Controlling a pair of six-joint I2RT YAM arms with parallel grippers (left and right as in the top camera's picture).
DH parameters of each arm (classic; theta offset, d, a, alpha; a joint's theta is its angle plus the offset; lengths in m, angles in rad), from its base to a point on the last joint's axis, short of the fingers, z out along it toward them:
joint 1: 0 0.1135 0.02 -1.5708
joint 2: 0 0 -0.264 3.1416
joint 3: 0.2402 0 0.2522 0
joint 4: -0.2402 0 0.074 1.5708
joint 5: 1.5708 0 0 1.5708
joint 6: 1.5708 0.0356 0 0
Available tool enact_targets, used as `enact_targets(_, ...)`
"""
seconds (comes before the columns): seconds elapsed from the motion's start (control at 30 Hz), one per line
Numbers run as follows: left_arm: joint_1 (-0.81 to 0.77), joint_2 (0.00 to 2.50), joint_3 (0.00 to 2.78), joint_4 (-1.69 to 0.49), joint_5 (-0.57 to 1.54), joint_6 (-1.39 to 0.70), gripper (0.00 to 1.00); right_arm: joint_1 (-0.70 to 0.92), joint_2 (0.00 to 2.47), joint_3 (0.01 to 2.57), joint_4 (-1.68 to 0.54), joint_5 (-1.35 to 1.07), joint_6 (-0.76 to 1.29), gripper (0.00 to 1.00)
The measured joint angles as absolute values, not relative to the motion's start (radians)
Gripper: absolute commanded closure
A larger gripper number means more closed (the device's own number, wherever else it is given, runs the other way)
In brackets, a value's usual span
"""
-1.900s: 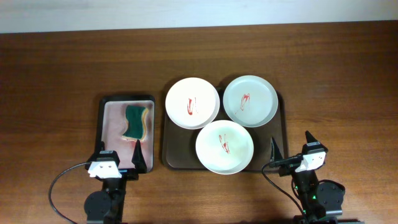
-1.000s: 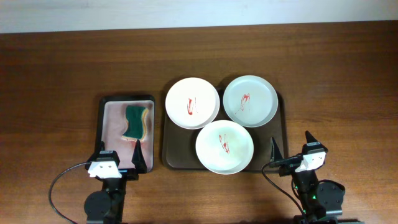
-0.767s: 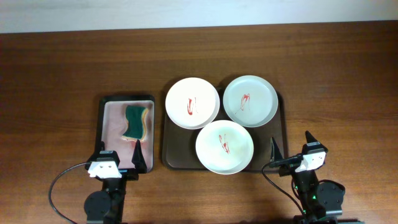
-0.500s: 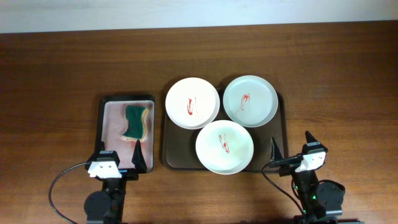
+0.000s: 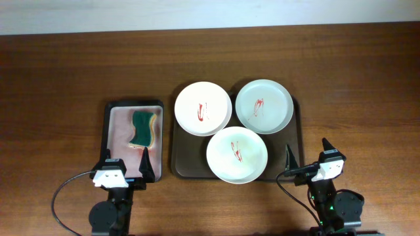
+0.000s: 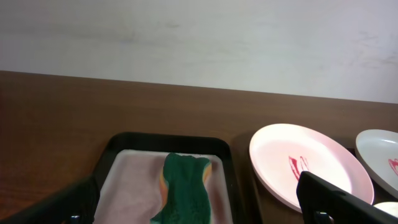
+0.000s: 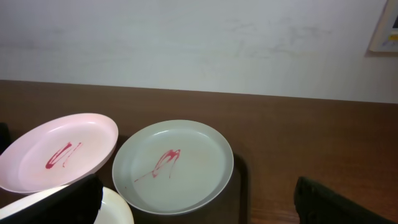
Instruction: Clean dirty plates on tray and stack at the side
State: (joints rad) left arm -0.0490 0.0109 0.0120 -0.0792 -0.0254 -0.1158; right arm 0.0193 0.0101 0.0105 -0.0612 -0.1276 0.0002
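Only overhead is the near plate (image 5: 237, 154) shown whole; left claw (image 5: 125, 156) and right claw (image 5: 306, 144) are held released; nothing has been moved since.

Soft, even light is falling on the wooden table (image 5: 65, 65); the plates (image 5: 203, 108) are looking bright and the wrist views slightly hazy.

Wood-grain table (image 5: 65, 65) with slight sheen, smooth glossy plates (image 5: 216, 98), rough fibrous sponge (image 5: 143, 128), dark matt plastic-looking tray (image 5: 175, 156).
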Motion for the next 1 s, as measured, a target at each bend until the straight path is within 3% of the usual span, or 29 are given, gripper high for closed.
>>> enact_targets(0.6, -0.049, 0.043, 0.02, -0.102, 0.021, -0.116, 0.01, 0.019, 0.01, 0.014, -0.076, -0.143, 0.023, 0.01)
enact_targets(1.0, -0.049, 0.45, 0.353, -0.321, 0.046, -0.115, 0.01, 0.018, 0.197, 0.227, -0.334, -0.171, 0.093, 0.01)
